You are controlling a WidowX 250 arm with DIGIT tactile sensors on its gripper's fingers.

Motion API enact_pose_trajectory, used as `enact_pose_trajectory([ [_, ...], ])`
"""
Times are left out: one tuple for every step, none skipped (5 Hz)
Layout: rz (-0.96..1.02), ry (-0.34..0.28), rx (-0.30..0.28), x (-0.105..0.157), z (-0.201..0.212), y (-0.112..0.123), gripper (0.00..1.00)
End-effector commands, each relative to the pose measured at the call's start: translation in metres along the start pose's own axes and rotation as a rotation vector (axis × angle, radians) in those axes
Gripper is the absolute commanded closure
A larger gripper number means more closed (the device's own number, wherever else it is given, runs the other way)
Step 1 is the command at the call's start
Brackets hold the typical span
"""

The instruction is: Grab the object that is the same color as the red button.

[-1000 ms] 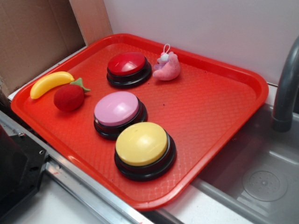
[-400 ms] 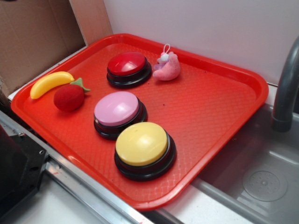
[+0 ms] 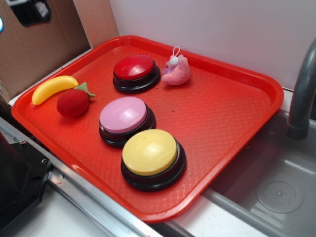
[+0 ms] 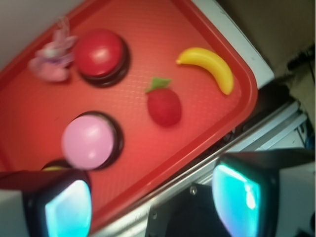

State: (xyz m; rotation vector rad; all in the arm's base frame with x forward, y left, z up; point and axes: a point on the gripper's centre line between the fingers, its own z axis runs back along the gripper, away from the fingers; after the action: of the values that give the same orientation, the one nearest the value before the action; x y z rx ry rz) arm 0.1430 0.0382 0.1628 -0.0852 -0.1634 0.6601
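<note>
I am holding my hand high above the near-left edge of the tray, its two fingers spread wide with nothing between them; their pads are glowing a soft teal in the wrist view. In the exterior view only a dark piece of me is showing at the top left corner.

The tray is hard red plastic with a fine waffle grain and a raised, rounded rim. The fruit I am after is sitting near the tray's left rim: a small fuzzy red ball with a green felt leaf poking out on the side toward the red button. It is lying just beside the smooth yellow banana, a curved, glossy piece nearer the rim.

The red button is a glossy dark-red dome on a black base, standing toward the back. A pink dome and a yellow dome are lining up in front of it. A pink plush with a white loop is resting just beside the red button.
</note>
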Motion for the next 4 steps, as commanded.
enact_pose_trajectory([
  [0.189, -0.094, 0.065, 0.034, -0.064, 0.030, 0.00],
  [0.239, -0.081, 0.083, 0.046, -0.095, 0.035, 0.00],
  [0.191, -0.011, 0.062, 0.043, -0.132, 0.028, 0.00],
  [0.137, 0.033, 0.018, 0.035, -0.148, 0.021, 0.00],
])
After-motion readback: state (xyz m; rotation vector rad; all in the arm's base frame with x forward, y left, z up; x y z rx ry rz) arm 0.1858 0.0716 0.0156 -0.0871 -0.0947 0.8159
